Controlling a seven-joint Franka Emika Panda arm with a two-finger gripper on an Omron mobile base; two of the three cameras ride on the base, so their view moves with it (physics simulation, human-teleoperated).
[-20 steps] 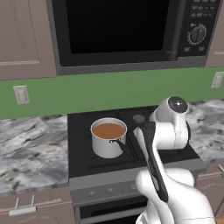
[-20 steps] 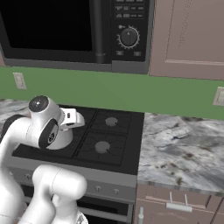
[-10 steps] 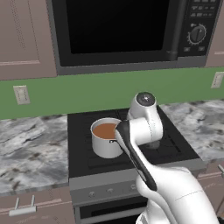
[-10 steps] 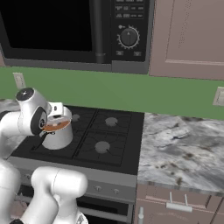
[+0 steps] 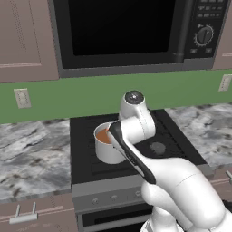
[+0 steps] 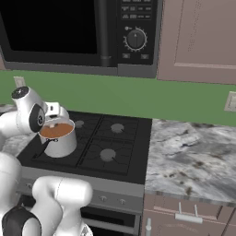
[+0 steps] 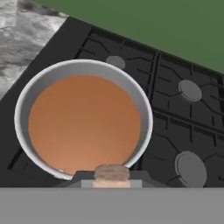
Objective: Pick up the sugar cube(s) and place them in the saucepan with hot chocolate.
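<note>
One small brownish cube [image 7: 112,173] sits pinched between the tips of the pincer [image 7: 112,178], jaws nearly together on it, at the near rim of the saucepan [image 7: 26,103]. Pincer hangs directly above the pan. Hot chocolate [image 7: 83,122] fills the pan, surface flat and smooth. Saucepan stands on the front left burner of the black stove [image 6: 120,138], its black handle [image 6: 44,146] pointing toward the front edge. Marbled counter [image 6: 193,159] flanks the stove; a microwave [image 5: 131,34] hangs above.
</note>
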